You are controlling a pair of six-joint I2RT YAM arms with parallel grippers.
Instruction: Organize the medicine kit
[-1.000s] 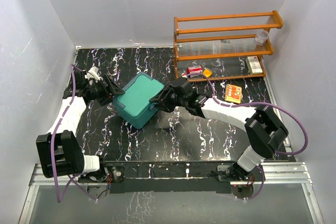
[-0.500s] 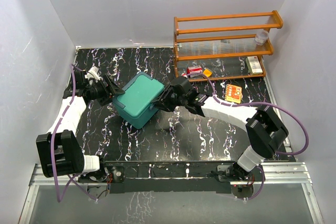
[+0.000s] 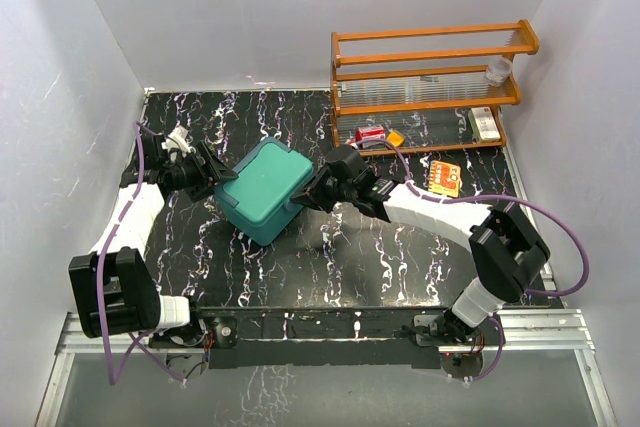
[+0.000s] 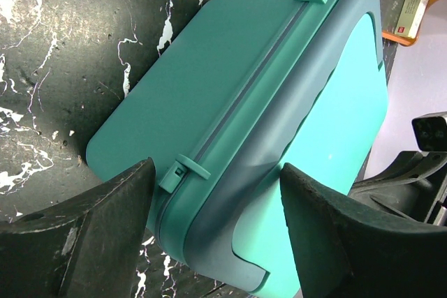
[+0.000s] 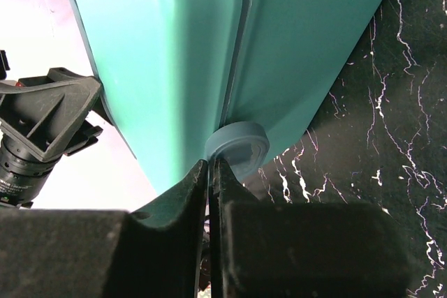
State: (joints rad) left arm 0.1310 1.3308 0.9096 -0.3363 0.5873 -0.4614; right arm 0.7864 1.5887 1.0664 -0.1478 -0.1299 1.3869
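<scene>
**Teal-green medicine kit (image 3: 262,187) flanked by both grippers**

Black marbled table (image 3: 400,257). The kit is set left of centre on it, turned diagonally, lid shut.

Far left: the left gripper (image 3: 212,175) is placed at the kit's left end. Its jaws are spread wide. In the left wrist view the dark fingers (image 4: 84,235) are seen on either side of the kit's near corner. Contact with the plastic cannot be made out. A seam is seen running along the kit's side, crossed by two small teal tabs (image 4: 183,172), one near each end.

Centre: the kit is bracketed between the two grippers.

Right of the kit: the right gripper (image 3: 308,194) is brought against the kit's right side. In the right wrist view its jaws are pressed almost together, with only a thin slit between them. The tips are set at the lower rim of a round blue-grey disc (image 5: 237,148) on the kit's seam. Whether the rim is pinched cannot be told.

Further right, at the back: an orange wooden rack (image 3: 430,47) is stood against the wall. On its lowest shelf a red-and-white box (image 3: 370,134) is seen at the left end and a pale box (image 3: 484,123) at the right end.

In front of the rack, an orange packet (image 3: 444,178) is laid flat on the table, well apart from the kit.
</scene>
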